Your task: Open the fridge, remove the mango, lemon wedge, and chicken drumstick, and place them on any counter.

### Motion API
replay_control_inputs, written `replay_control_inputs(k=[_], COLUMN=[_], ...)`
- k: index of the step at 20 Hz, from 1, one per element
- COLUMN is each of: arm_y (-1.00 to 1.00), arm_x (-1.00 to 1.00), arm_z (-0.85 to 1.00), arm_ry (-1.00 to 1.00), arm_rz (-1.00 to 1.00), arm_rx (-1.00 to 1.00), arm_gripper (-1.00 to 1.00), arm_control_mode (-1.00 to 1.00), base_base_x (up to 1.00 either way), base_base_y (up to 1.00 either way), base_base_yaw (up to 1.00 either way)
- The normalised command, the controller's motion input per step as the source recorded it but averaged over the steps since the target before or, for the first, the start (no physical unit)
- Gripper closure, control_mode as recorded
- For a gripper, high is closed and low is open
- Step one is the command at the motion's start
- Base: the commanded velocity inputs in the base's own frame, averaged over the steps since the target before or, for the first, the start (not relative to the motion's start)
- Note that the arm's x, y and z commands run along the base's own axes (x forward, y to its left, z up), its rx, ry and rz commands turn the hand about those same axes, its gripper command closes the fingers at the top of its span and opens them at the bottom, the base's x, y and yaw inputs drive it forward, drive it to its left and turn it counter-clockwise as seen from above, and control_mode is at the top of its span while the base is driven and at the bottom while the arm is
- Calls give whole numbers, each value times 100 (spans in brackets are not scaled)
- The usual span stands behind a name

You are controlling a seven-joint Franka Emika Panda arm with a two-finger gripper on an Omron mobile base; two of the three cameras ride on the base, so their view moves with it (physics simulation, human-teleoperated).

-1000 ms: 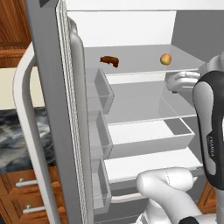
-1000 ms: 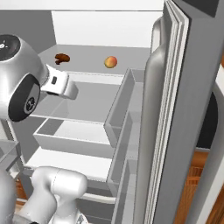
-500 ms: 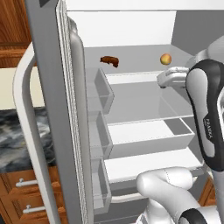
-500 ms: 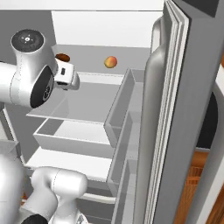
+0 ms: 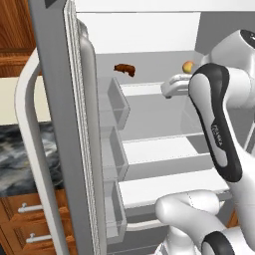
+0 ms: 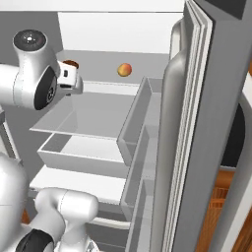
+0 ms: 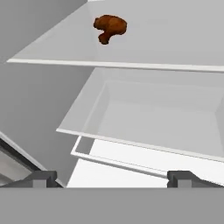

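The fridge stands open, showing its white shelves. On the upper shelf, the dark reddish-brown chicken drumstick lies at the left and the orange-yellow mango at the right. My gripper hovers at the front edge of that shelf, between the two and slightly below them. In the hand view the gripper is open and empty, with the drumstick ahead on the shelf. From the right base view the mango sits clear, and the hand half hides the drumstick. The lemon wedge is out of view.
The open left door with its bins stands close on the left, and the right door on the right. A drawer sits below the upper shelf. The black marbled counter lies left of the fridge, over wooden cabinets.
The arm has swung left, carrying the hand from the fridge's right side to the middle of the upper shelf's front edge. The jaws stayed open and the foods have not moved.
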Motion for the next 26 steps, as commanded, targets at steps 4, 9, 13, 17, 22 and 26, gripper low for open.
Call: replay_control_inputs(k=[4, 9, 13, 17, 22, 26], arm_y=[21, 20, 26, 22, 21, 13], arm_x=[33, 34, 33, 36, 40, 41], arm_z=[-2, 0, 0, 0, 0, 0], arm_ry=[1, 2, 0, 0, 0, 0], arm_rz=[4, 5, 5, 4, 2, 0], arm_rx=[0, 0, -1, 0, 0, 0], arm_gripper=[-100, -100, -100, -100, -100, -100], arm_control_mode=[-100, -100, -100, -100, -100, -100], base_base_x=[0, 0, 0, 0, 0, 0], base_base_y=[0, 0, 0, 0, 0, 0], base_base_yaw=[0, 0, 0, 0, 0, 0])
